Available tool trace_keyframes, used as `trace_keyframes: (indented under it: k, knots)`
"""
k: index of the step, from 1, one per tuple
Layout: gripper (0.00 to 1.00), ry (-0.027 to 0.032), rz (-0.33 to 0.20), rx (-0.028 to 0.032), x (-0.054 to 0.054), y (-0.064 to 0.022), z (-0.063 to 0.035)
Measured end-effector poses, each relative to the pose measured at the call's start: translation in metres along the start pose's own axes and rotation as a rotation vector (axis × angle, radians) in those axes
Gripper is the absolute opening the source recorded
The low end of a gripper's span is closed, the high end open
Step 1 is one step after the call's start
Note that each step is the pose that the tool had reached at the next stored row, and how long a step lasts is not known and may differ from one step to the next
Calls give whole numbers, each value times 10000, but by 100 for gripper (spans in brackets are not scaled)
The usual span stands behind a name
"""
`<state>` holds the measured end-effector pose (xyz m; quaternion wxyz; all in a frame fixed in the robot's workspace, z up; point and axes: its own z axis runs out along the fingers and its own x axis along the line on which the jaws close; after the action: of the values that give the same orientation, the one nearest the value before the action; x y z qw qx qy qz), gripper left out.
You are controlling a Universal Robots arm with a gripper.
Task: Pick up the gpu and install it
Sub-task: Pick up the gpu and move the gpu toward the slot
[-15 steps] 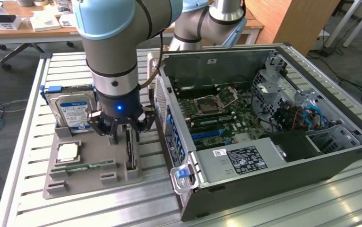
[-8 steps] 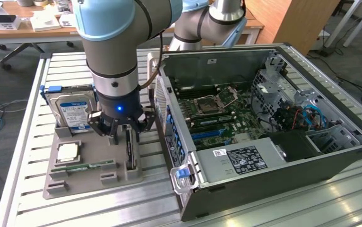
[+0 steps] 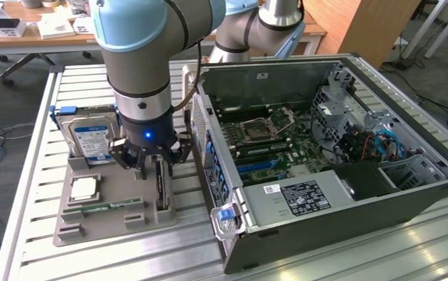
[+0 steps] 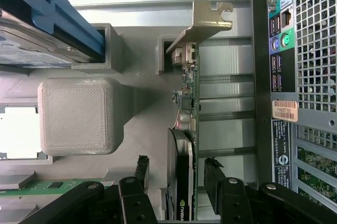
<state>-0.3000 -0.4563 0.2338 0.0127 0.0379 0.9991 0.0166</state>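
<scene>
grey plastic tray (image 3: 107, 225) lies on the slatted metal table (image 3: 76, 88), just beside the open computer case (image 3: 411, 193). the arm's gripper (image 3: 155, 167) hangs low over the side of the tray nearest the case, a small blue light (image 3: 147, 136) glowing on the wrist above it.

the gpu (image 3: 161, 190) is right under it, standing on its long edge in a slot of the tray, not in the case. in the wrist view the card (image 4: 184, 150) runs straight between the 2 black fingers (image 4: 141, 168). 1 finger stands off its dark face and the other off the green board side. a strip of background shows in each gap, so neither pad looks to be touching. the jaws are spread wide, released, with nothing clamped between them.

the card's pale metal bracket (image 4: 206, 21) is at the end far from the fingers, next to a square socket moulded into the tray, with the case's rear ports (image 4: 281, 34) close by.

towards the exterior view's left, a hard drive (image 3: 93, 139) with a blue label stands upright in the tray. a square cpu (image 3: 83, 187) lies flat near it, and a narrow green ram stick (image 3: 103, 206) lies beside that. the case lies on its side with the motherboard (image 3: 263, 132) exposed.
</scene>
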Motion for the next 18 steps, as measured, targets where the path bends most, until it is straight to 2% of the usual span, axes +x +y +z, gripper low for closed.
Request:
trace_keyframes:
  k: [18]
  knots:
    - [55, 1, 0, 1, 1, -1, 41]
